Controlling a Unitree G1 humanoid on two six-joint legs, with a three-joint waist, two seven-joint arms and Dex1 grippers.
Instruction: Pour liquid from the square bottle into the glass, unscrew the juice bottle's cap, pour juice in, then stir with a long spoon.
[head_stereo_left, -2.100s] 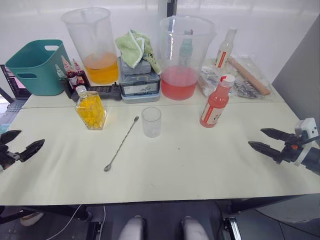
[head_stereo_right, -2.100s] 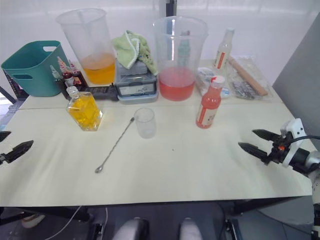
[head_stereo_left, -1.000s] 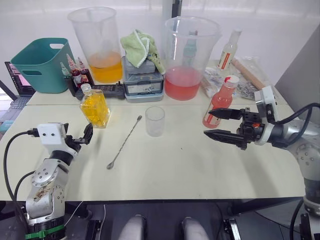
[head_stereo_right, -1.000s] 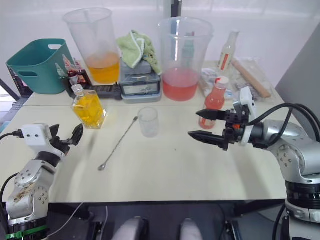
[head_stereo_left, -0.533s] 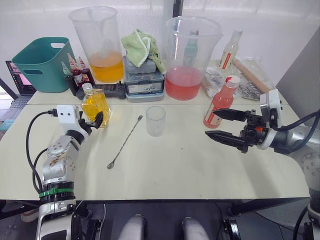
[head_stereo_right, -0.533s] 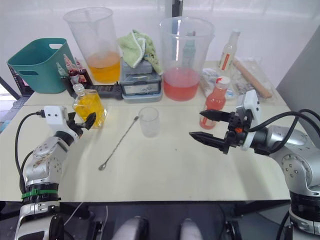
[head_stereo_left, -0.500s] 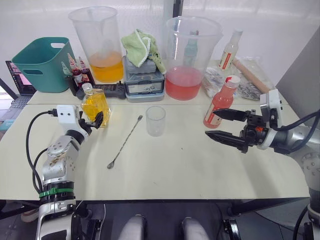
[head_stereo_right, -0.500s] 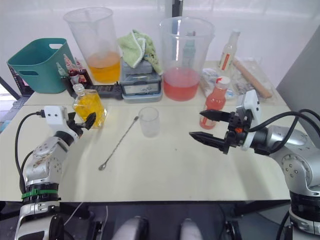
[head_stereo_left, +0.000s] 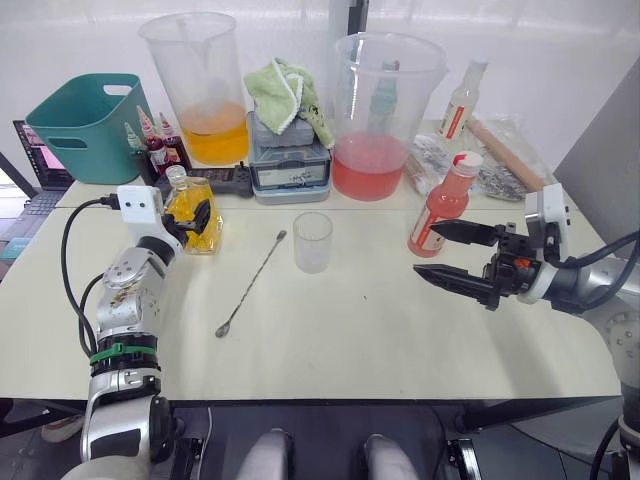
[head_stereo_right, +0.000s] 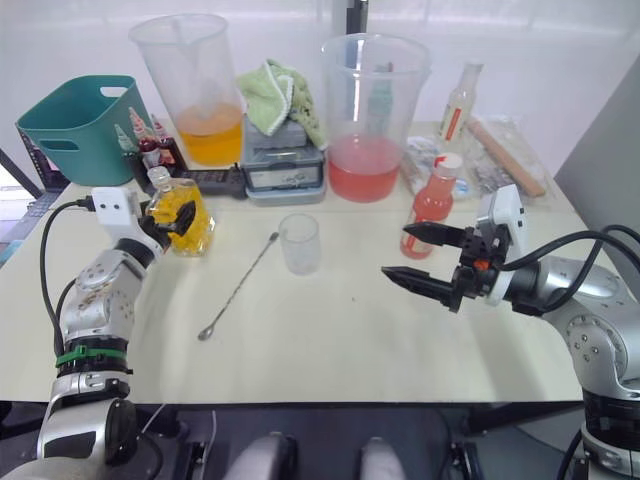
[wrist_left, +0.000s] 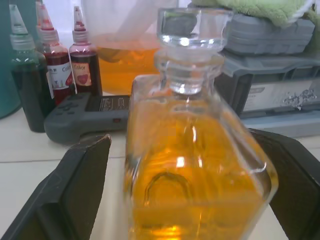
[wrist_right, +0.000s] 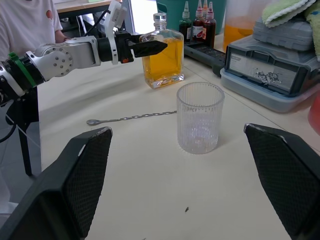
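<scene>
A: Item one, the square bottle (head_stereo_left: 191, 215). Location?

B: Upright on the table (head_stereo_left: 360, 330), left side, just in front of the far row of clutter. Stopper in place, amber liquid nearly to the shoulder. Long axis vertical.

A: Its relation to the left tool (head_stereo_left: 192, 220)?

B: Straight ahead of it. In the left wrist view the bottle stands between the two black fingers (wrist_left: 82, 187), one on each flat side. Fingers spread, and I cannot tell that either one touches the glass wall. Judgement: the tool need only close, not travel.

A: Item two, the right tool (head_stereo_left: 445, 253)?

B: Right side of the table, fingers wide apart, carrying nothing. It points left toward the glass (head_stereo_left: 312, 241) but is well apart from it. The juice bottle (head_stereo_left: 441, 204) stands just beyond its far finger, white cap (head_stereo_left: 467, 162) on.

A: Which arm is nearer the square bottle?

B: The left, plainly. The right is across the table.

A: Item three, the glass?

B: Centre, empty, upright, to the right of the bottle. The long spoon (head_stereo_left: 250, 284) lies between them, bowl at the near left, handle tip at the far right beside the glass.

A: So the pour goes?

B: Rightward from the bottle, over the spoon
</scene>
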